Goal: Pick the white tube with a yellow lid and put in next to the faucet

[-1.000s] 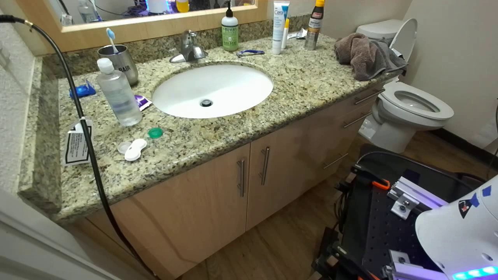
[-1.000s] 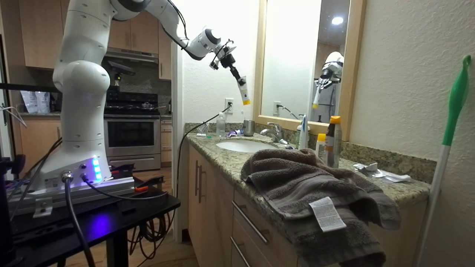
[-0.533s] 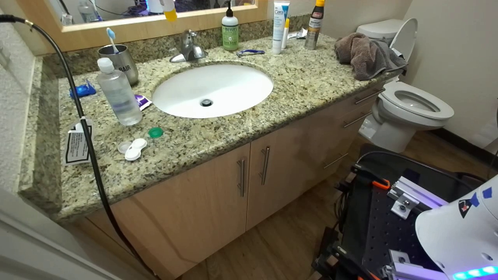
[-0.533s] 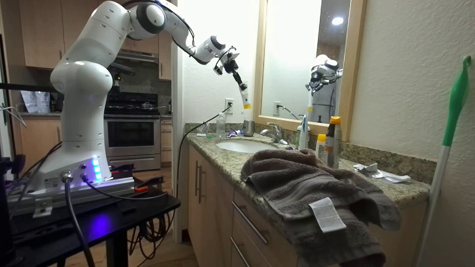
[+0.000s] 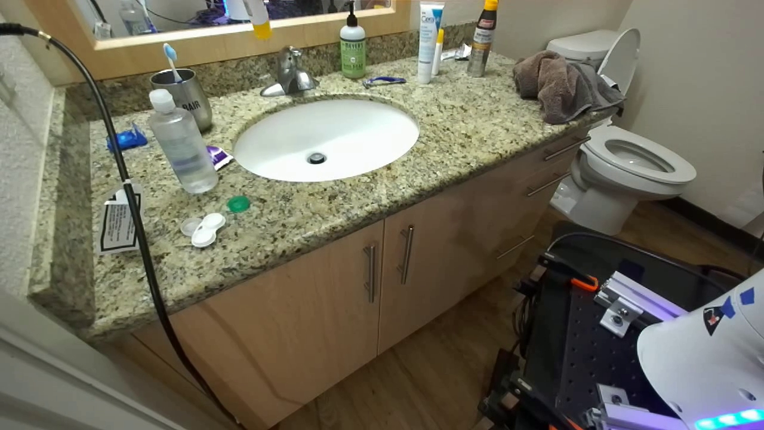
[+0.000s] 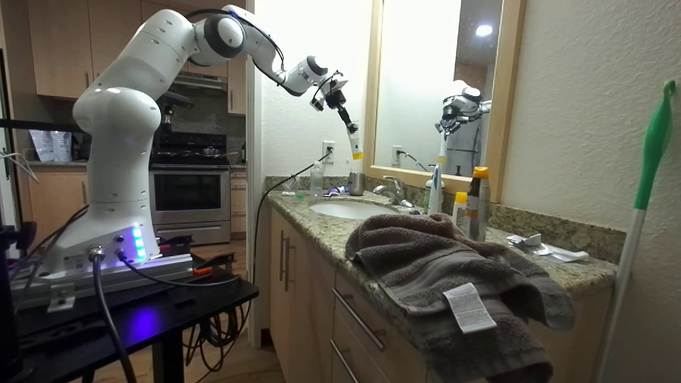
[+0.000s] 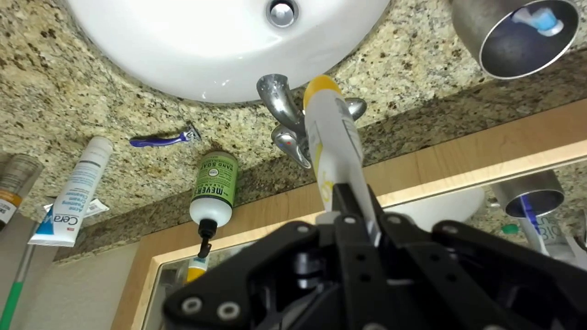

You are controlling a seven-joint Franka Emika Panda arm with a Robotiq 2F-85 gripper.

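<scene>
The white tube with a yellow lid is in my gripper (image 7: 357,195), whose fingers are closed on its flat end. In the wrist view the tube (image 7: 331,133) points its lid towards the chrome faucet (image 7: 279,101) and covers part of it. In an exterior view the gripper (image 6: 352,127) holds the tube (image 6: 355,144) lid down and slightly tilted, well above the counter. The lid end of the tube (image 5: 261,27) shows in an exterior view before the mirror frame, above and left of the faucet (image 5: 290,71). The faucet also shows in an exterior view (image 6: 395,189).
A metal toothbrush cup (image 5: 200,107) and a clear bottle (image 5: 185,152) stand left of the sink (image 5: 328,134). The green soap bottle (image 5: 353,54), a razor (image 5: 385,80) and a tall blue-print tube (image 5: 427,45) are right of the faucet. Another yellow-capped white container (image 6: 458,210) stands beyond.
The arm has reached forward and lowered. The held tube has come down towards the counter, and moved left in an exterior view; over the last half second it moved only a little.
</scene>
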